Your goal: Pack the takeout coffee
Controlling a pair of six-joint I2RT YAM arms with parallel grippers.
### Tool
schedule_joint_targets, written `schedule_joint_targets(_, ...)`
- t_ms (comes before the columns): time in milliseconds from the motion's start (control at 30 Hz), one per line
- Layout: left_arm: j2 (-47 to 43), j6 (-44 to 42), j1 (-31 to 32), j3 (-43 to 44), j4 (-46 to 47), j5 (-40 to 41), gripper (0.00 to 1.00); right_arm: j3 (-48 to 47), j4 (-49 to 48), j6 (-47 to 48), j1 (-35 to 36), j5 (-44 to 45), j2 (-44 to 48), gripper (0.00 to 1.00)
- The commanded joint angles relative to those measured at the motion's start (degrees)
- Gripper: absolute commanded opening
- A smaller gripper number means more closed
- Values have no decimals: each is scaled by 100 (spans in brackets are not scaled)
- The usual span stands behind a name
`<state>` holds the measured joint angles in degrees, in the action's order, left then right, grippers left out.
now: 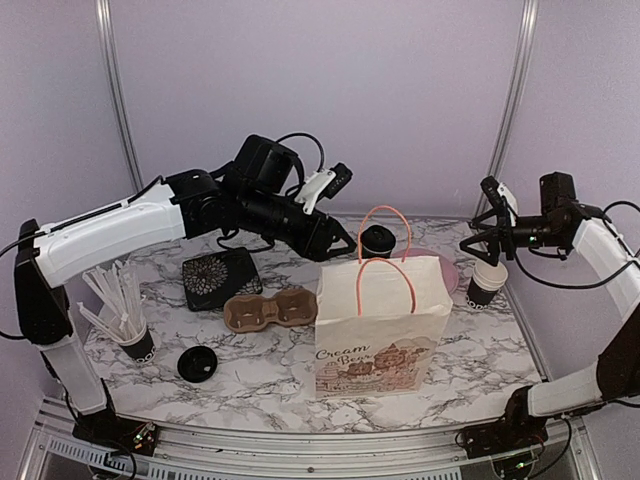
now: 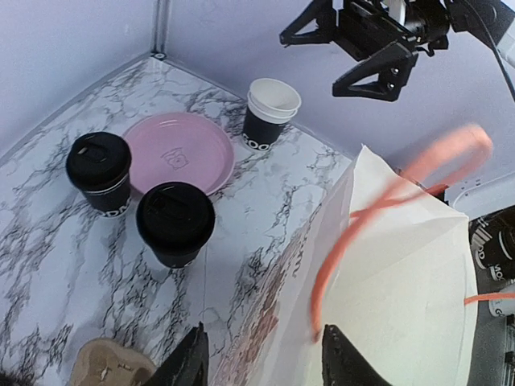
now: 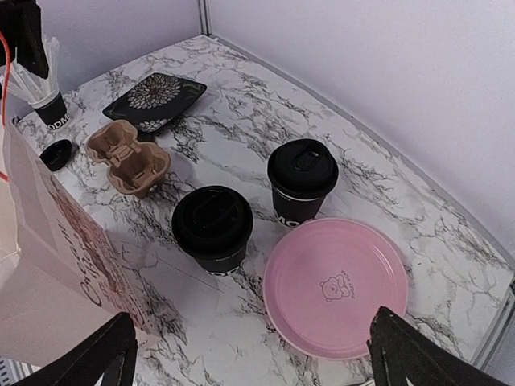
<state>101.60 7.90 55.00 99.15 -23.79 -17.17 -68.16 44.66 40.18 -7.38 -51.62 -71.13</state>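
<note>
My left gripper (image 2: 261,358) has its fingers apart at the top edge of the paper bag (image 2: 402,265). My right gripper (image 3: 265,354) is spread wide and holds nothing, near the table's (image 3: 257,88) right edge. Two lidded coffee cups (image 3: 213,229) stand toward the far right corner, just beside the pink plate (image 3: 334,285)
</note>
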Motion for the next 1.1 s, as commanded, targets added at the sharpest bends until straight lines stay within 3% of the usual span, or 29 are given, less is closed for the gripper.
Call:
schedule_joint_targets(0,-897,-525,-56,160,-984,1179,51,44,164,135,-17,-213,65,98)
schedule_joint_targets(167,-1318,-738,-607,-456,-1685,1988,51,86,255,246,-15,-341,114,98)
schedule_joint_targets(367,-1006,-1772,-1405,-1351,-1978,1004,47,252,404,640,-10,-660,226,98)
schedule_joint_targets(533,-58,-2507,-1493,-1093,-2374,865,46,312,812,1203,-9,-1202,244,97)
schedule_joint_targets(733,972,-2934,-1493,-554,-2628,1085,45,788,1371,2533,76,-1840,386,97)
schedule_joint_targets(1067,1560,-3324,-1392,-309,-2746,1025,44,942,1165,2391,696,-1674,311,96)
